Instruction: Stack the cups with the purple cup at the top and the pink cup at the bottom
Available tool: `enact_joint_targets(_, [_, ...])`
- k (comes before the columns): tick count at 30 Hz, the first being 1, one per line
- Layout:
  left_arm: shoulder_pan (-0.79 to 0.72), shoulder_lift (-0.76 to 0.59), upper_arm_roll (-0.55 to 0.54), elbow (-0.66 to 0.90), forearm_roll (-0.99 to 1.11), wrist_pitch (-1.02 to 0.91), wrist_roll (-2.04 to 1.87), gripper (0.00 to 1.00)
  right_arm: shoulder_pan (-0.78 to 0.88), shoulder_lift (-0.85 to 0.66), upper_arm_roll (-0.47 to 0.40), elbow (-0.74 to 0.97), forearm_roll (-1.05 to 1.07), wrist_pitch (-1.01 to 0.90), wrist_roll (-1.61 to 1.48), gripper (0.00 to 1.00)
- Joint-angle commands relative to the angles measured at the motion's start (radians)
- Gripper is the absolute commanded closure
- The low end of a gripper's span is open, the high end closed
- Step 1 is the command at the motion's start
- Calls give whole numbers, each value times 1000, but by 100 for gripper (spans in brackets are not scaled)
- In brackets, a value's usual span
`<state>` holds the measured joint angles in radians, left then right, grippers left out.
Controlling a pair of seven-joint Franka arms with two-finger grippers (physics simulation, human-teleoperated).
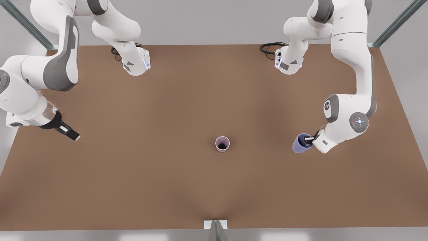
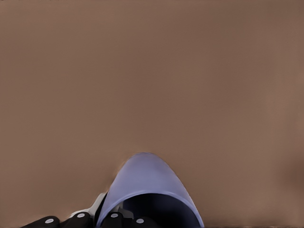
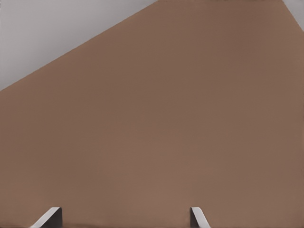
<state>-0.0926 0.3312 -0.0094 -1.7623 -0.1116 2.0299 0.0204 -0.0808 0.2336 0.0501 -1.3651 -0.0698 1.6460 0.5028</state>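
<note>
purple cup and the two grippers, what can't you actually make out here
- Purple cup: in the front view the left gripper and its wrist cover the rim's near side; in the left wrist view the picture's edge cuts off part of the cup's mouth, but the grip itself is visible.
- Whether the cup touches the table: cannot tell.
- Right gripper: its fingers are cut off by the wrist view's edge; it waits, open.
- Pink cup: its inside is too dark to read.

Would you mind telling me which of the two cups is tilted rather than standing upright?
The purple cup, tilted in the left claw; the pink cup stands upright, alone.

White arms, grey joint panels, black cables, seemingly black pincer tips.
</note>
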Motion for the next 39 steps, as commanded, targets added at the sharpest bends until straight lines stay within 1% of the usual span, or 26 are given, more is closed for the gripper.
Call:
enact_joint_targets(1, [-4,-1,-69,23,-7,-102,-416,78,-5,15,-1,27,-2,-40,-573,0])
enact_joint_targets(3, [-12,0,-153,38,-5,-100,-556,78,-4,15,-1,29,-2,-40,-573,0])
enact_joint_targets(4, [-50,2,-158,44,-5,-97,-622,78,-8,15,-1,31,-4,-40,-573,0])
enact_joint_targets(6, [-125,31,-158,93,-5,-89,-744,78,-11,15,-1,32,-2,-40,-573,0])
enact_joint_targets(12, [-226,106,-158,187,-7,-51,-935,78,-13,16,1,32,-4,-20,-573,0])
enact_joint_targets(21, [-294,209,-158,320,-2,-50,-1088,78,-16,15,-3,34,-5,-15,-573,0])
enact_joint_targets(26, [-328,298,-158,445,1,-27,-1169,78,-16,15,-3,34,-4,-17,-573,0])
enact_joint_targets(33, [-358,298,-159,434,-5,-22,-1200,79,-14,15,-3,32,-2,-18,-573,0])
enact_joint_targets(39, [-372,309,-159,429,-7,-69,-1209,79,-14,15,-3,34,-4,-17,-572,0])
